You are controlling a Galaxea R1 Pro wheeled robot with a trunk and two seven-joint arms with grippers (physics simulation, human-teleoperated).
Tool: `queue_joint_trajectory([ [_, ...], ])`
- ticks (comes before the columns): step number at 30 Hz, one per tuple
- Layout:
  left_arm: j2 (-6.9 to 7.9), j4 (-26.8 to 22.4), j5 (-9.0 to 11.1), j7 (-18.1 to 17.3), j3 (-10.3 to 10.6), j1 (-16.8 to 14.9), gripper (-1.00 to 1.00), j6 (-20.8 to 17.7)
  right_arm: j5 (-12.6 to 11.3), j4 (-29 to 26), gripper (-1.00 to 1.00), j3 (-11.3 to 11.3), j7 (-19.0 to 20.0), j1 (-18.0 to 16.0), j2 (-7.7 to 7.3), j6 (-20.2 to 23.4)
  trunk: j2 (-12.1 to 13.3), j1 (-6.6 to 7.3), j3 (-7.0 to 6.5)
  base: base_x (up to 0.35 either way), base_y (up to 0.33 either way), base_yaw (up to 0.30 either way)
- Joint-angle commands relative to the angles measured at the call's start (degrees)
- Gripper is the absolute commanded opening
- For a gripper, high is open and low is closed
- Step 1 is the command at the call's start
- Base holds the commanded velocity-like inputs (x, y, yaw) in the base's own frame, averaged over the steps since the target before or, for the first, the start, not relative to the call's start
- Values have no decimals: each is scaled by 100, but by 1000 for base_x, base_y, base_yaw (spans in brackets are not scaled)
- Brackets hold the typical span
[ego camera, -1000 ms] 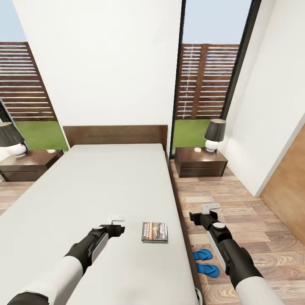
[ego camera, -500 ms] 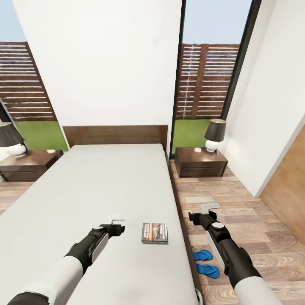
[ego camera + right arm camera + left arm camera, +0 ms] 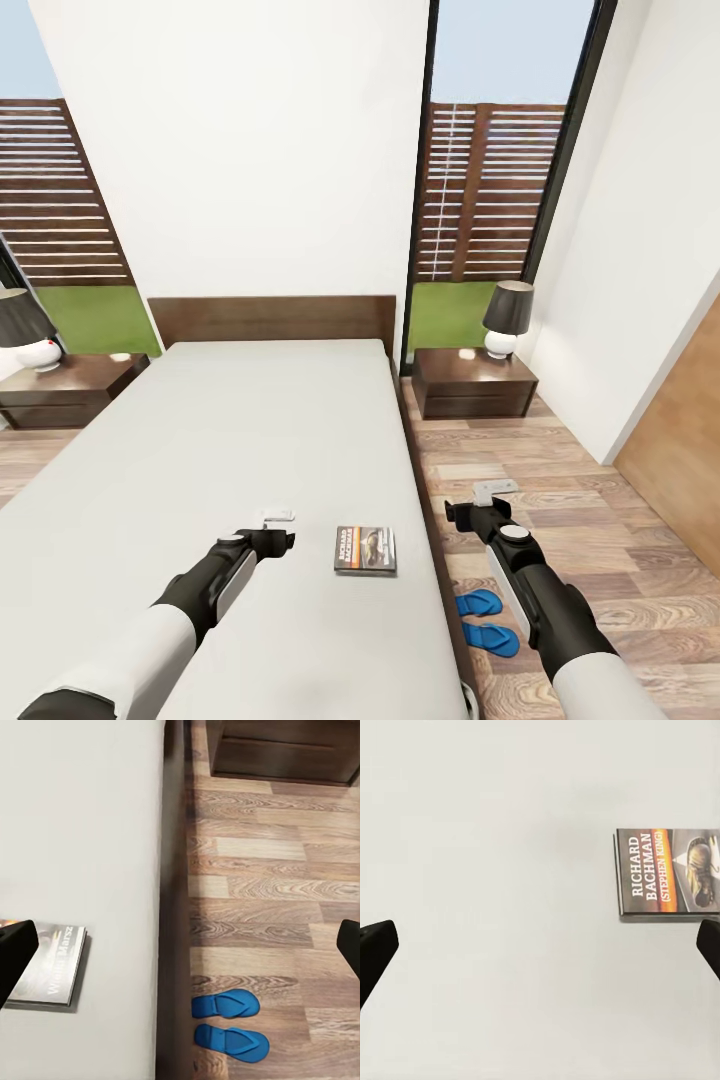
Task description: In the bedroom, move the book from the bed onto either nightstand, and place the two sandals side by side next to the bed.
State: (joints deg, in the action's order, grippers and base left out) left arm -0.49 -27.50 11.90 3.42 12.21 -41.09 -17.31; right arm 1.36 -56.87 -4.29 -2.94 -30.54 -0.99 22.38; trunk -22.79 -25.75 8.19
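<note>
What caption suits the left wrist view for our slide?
Open left gripper hovering above the grey bed, the book lying flat just off to one side.

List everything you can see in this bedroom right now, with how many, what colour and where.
bed: one, light-grey mattress, dark brown frame, centre.
book: one, dark cover with orange band, flat on the mattress near its right edge.
sandals: two, bright blue, side by side on the wood floor right of the bed.
nightstands: two, dark brown, either side of the headboard.
lamps: two, dark shade on white base, one per nightstand.
left end effector: one, open, above the mattress left of the book.
right end effector: one, open, above the floor.
</note>
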Motion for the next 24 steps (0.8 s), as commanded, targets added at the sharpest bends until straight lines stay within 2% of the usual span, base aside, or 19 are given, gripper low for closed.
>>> queue_joint_trajectory([
  [1, 5, -10, 58, 36, 36, -4, 100, -27, 14, -9, 100, -24, -29, -5, -7, 38, -12, -4, 12, 0, 0, 0],
  [24, 5, -17, 56, 36, 36, -4, 100, -27, 14, -9, 100, -28, -24, -5, -7, 38, -12, -4, 12, 33, 0, 0],
])
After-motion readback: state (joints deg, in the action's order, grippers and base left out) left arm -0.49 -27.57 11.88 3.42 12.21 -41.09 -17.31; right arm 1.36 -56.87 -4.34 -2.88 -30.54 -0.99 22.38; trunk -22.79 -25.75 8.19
